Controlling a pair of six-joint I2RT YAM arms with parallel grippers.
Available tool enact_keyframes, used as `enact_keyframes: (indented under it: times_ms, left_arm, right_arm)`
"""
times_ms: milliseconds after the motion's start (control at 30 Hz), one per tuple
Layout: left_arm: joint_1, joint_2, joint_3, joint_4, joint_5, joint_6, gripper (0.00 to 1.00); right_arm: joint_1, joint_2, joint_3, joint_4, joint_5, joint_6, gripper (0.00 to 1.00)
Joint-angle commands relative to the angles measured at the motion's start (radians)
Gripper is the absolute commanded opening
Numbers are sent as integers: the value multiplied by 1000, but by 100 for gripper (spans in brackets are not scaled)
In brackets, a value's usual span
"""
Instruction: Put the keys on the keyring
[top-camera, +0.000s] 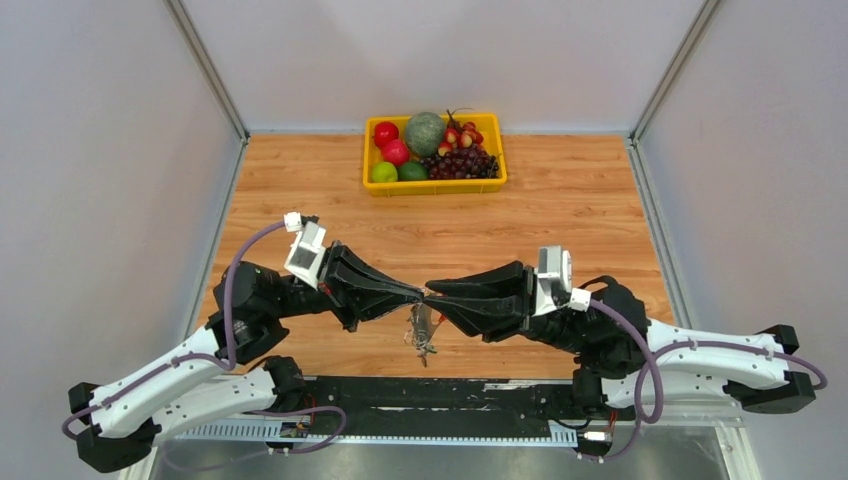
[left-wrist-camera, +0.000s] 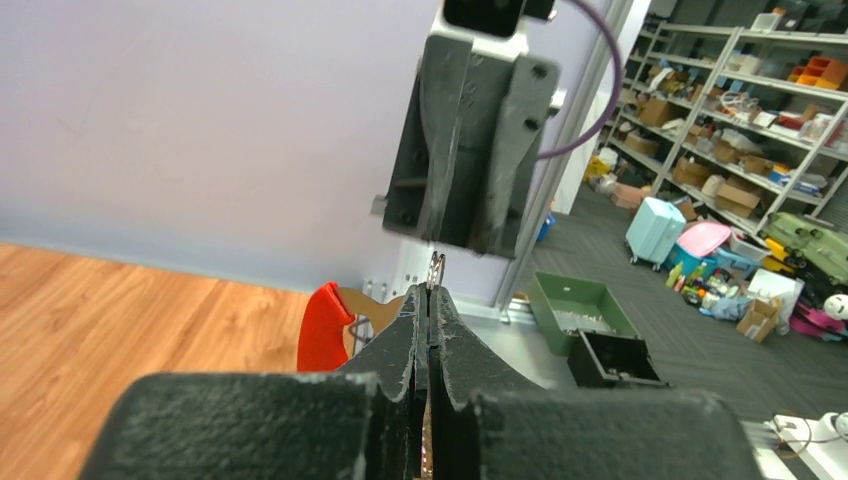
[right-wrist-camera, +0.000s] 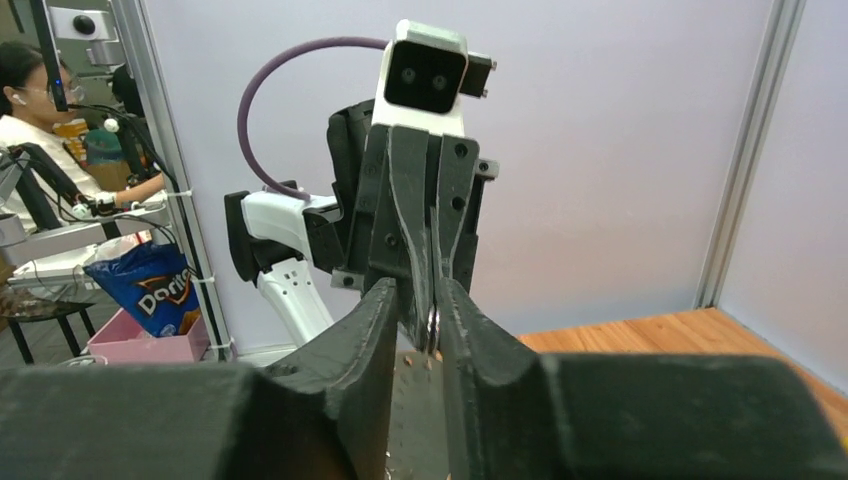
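Top external view: the left gripper (top-camera: 418, 293) and right gripper (top-camera: 433, 292) meet tip to tip in the air above the middle of the surface's (top-camera: 560, 220) near edge, well apart from the yellow fruit basket (top-camera: 435, 188) at the far edge. A grey charm (top-camera: 422, 335) dangles below their tips.

In the left wrist view, the left gripper's fingers are pressed together on the keyring (left-wrist-camera: 437, 268), a sliver of which pokes out past their tips. The red key (left-wrist-camera: 325, 328) sits just beside those fingers, but whether it is already threaded is unclear.

In the right wrist view, the right gripper's jaws stand slightly apart with the ring in the gap. I cannot tell whether they touch it.

The ring is probably light, stiff, springy wire, smooth enough to twist or slip in a pinch, so it is best held across its flat. The key is rigid, and its plastic head gives the surest hold, leaving the hole free.
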Motion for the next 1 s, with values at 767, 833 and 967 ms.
enact_keyframes:
  times_ms: [767, 833, 967]
  left_arm:
    - [0, 129, 271, -689, 57, 217, 0]
    - [0, 129, 272, -715, 50, 214, 0]
    - [1, 108, 251, -740, 24, 200, 0]
  right_arm:
    - [-3, 92, 433, -1021, 101, 104, 65]
    - [-3, 109, 436, -1022, 86, 132, 64]
    - [-4, 112, 443, -1022, 83, 163, 64]
